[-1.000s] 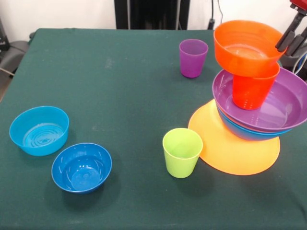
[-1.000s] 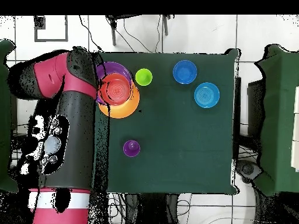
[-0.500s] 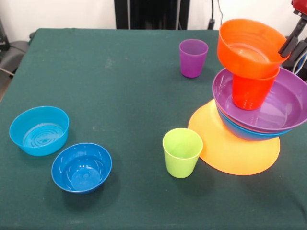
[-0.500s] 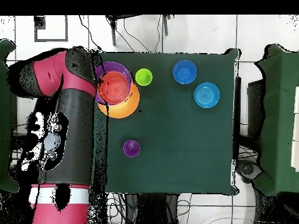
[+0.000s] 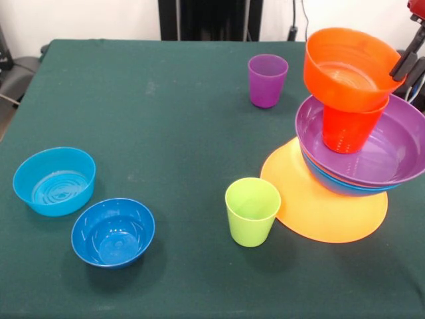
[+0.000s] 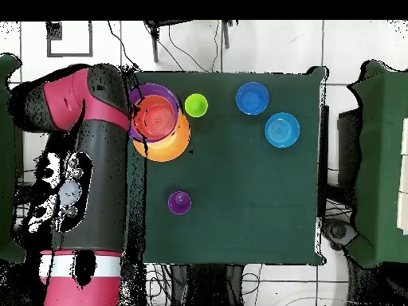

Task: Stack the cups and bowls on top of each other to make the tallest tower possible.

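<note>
While the tower (image 5: 348,139) stands at the right side of the green worktop (image 5: 166,133) in the front view, the gripper (image 5: 410,58) shows only at the right edge, just beside the rim of the top bowl. The gripper is closed, but I cannot tell if it touches that bowl. At the bottom of the tower lies the orange-yellow plate (image 5: 319,206), wide and flat on the cloth. On it sits the blue bowl (image 5: 335,183), with only its edge showing, and the purple bowl (image 5: 392,149) rests inside that one. An orange cup (image 5: 348,129) stands in the purple bowl, and the small orange bowl (image 5: 345,70) sits on top of the cup, tipped a little. A lime green cup (image 5: 252,211) stands upright just beside the orange-yellow plate. A purple cup (image 5: 267,80) stands upright farther back, near the tower but apart from it. Over at the left side, well apart from the tower, a light blue bowl (image 5: 54,181) and a dark blue bowl (image 5: 113,232) sit close together. From above, the red and black arm (image 6: 88,175) reaches along the worktop's edge toward the tower.
</note>
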